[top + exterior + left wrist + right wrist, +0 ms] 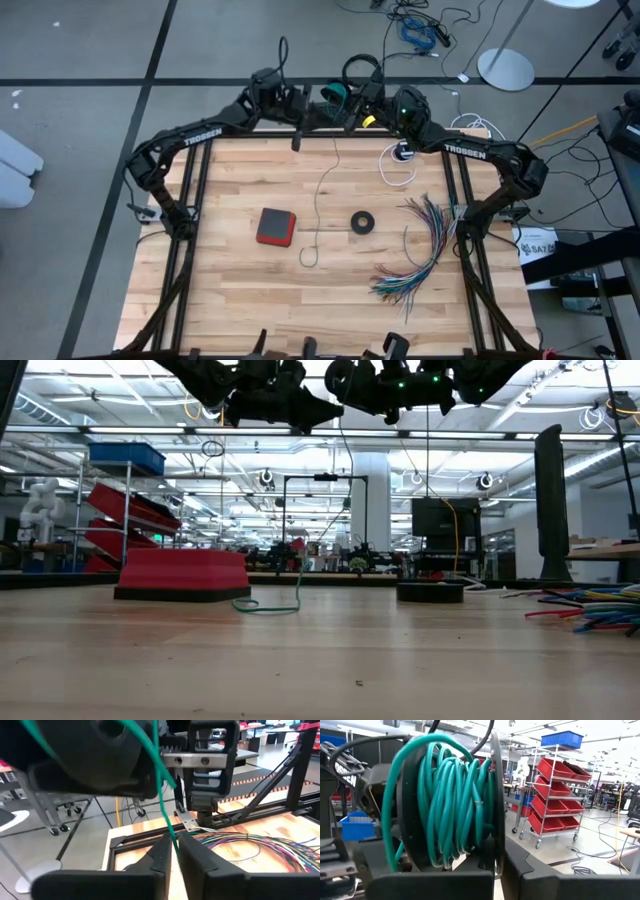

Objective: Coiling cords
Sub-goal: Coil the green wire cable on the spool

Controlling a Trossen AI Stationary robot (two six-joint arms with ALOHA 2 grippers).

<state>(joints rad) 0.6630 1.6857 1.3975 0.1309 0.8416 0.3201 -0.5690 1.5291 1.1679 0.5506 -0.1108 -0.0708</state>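
High view first: both arms meet at the far edge of the wooden table (230,300). I've got the right gripper (497,865) clamped shut on a black spool (415,795), most of the teal-green cord (450,805) already wound on it in loose, uneven loops. The rest of that cord hangs off the spool to the tabletop, its tail ending in a small loop just beside the red box (275,227). Left gripper (172,852) is nearly together, fingers pinching the strand just below the spool. I'd call this mid-winding, with a fair length still to take up. Next I need to feed the pinched strand round the spool with steady tension so it doesn't slip off. White cord (395,170) lies near the far right corner, loosely looped on the table, untouched. Black tape ring (362,222) and fanned multicoloured wires (420,250) sit clear.
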